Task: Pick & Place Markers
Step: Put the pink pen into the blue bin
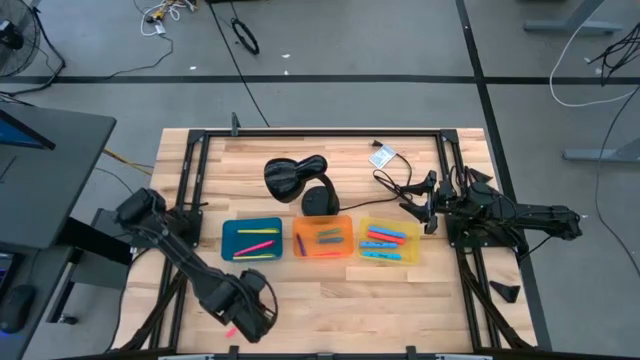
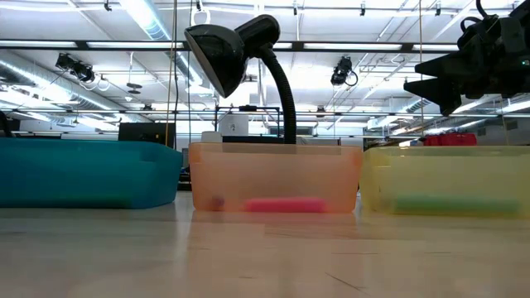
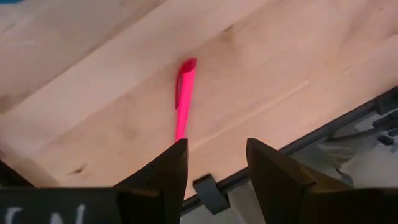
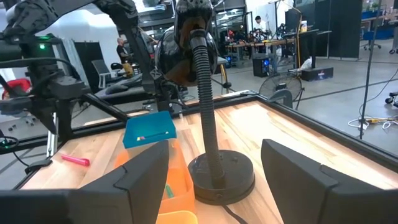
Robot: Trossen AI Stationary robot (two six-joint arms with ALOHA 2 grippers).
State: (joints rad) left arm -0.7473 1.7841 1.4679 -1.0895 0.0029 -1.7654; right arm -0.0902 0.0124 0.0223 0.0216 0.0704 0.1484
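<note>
Left gripper [image 3: 214, 168] hovers over the front-left corner of the surface [image 1: 330, 285], fingers parted and empty, a loose pink marker [image 3: 183, 99] lying just ahead of them. Right gripper [image 4: 214, 171] waits above the right edge, fingers wide open and empty, facing the lamp [image 4: 199, 93]. Other markers lie in the blue tray [image 1: 252, 240], orange tray [image 1: 322, 238] and yellow tray [image 1: 388, 242].

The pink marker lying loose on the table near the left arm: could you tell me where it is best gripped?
Probably mid-barrel. The pink marker lies flat on bare wood, so the open left tool could come straight down with its fingers across the marker's narrow width.
</note>
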